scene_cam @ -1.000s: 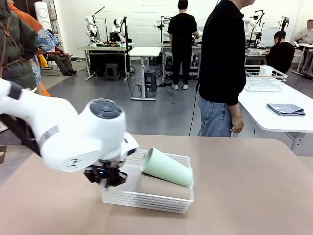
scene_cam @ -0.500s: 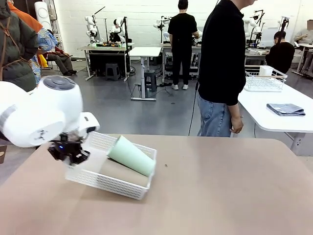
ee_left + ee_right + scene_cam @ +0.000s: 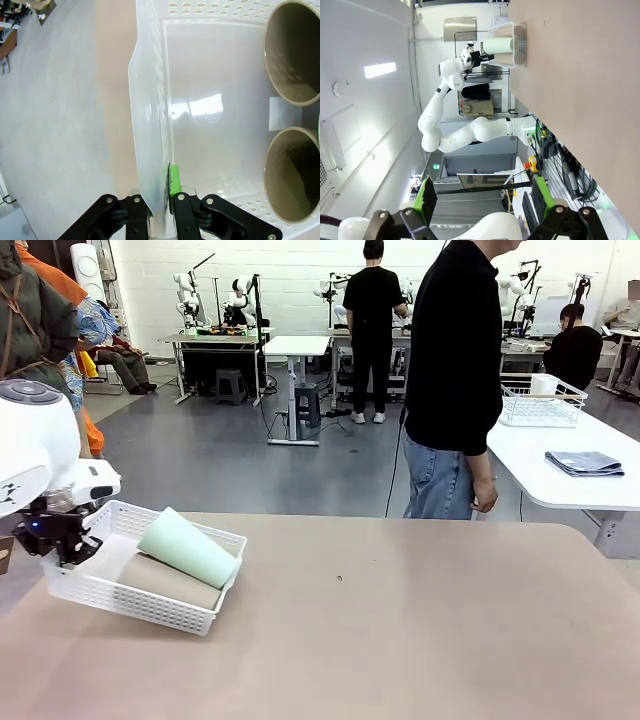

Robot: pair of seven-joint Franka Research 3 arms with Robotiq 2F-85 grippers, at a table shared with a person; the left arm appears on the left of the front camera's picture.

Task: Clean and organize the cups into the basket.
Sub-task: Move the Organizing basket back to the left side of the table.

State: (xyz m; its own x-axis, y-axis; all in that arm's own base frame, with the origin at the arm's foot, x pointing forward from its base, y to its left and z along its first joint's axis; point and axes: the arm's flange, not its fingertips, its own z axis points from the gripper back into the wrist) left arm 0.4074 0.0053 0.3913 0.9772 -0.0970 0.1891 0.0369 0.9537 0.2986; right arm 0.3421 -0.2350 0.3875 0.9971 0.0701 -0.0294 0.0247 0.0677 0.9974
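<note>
Claw (image 3: 62,548), left, clamps basket (image 3: 130,600) rim w/ cups (image 3: 188,548) inside.

Left tool (image 3: 160,207) clamps the basket (image 3: 150,150) wall; two cup mouths (image 3: 295,50) inside.

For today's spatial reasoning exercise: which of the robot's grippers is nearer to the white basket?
Left. The left gripper is shut on the wall of the basket. The right gripper hangs open, far across the table from it.
</note>
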